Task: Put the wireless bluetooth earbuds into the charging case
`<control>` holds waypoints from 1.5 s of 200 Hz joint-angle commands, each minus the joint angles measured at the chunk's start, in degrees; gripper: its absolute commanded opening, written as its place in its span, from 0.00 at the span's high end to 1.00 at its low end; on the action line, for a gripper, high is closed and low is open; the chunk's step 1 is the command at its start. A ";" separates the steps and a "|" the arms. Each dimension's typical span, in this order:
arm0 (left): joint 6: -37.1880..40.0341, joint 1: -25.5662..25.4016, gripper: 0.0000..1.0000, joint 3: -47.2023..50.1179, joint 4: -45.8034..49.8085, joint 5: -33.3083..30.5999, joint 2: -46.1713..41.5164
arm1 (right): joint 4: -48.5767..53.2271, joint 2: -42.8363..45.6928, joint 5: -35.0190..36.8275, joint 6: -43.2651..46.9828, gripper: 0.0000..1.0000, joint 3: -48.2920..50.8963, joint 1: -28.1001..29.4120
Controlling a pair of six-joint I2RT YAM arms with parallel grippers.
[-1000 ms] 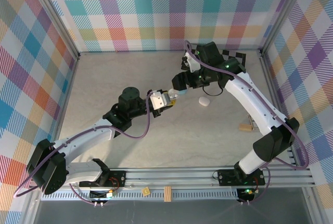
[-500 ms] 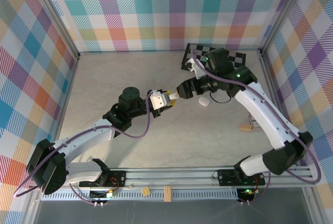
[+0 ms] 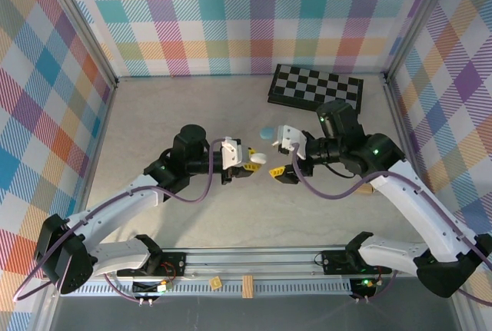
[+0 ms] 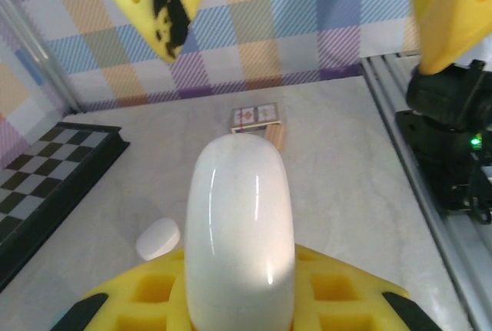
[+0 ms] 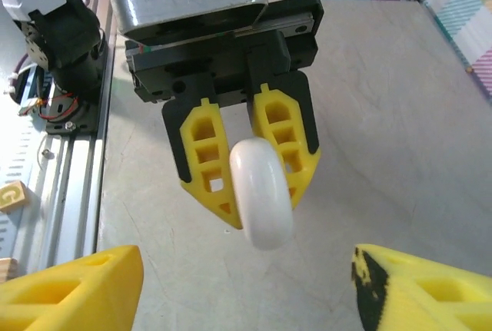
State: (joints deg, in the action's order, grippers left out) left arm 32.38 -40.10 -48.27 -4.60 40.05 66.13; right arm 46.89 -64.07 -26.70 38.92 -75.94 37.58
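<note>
Our left gripper [image 3: 253, 163] pinched the glossy white pebble-shaped plastic charging case [image 5: 261, 193] edge-on, presenting it to the right gripper [image 5: 246, 292], whose yellow fingers stood spread and empty, probably ready to open it. We could not make out the earbuds.

white glossy oval plastic charging case [image 4: 240, 231] | clamped edge-on in left gripper [image 3: 252, 159], off table [image 4: 346, 154] | small white pebble-shaped case [image 4: 157, 238] lying on table beyond | light blue rounded piece [image 3: 267, 132] on table, too small to identify

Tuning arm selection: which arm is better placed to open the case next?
Likely right: the right hand is open and free, facing the white case clamped in the left hand.
</note>
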 commanded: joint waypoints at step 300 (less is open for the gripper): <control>-13.04 -0.33 0.00 19.60 -11.31 -21.94 -6.24 | -53.23 -16.14 2.10 -55.42 0.88 34.51 -5.67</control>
State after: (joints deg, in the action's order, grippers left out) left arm 20.40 -40.05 -29.50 -12.60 21.04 60.62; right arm 3.07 -75.05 -25.04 -3.27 -42.09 31.88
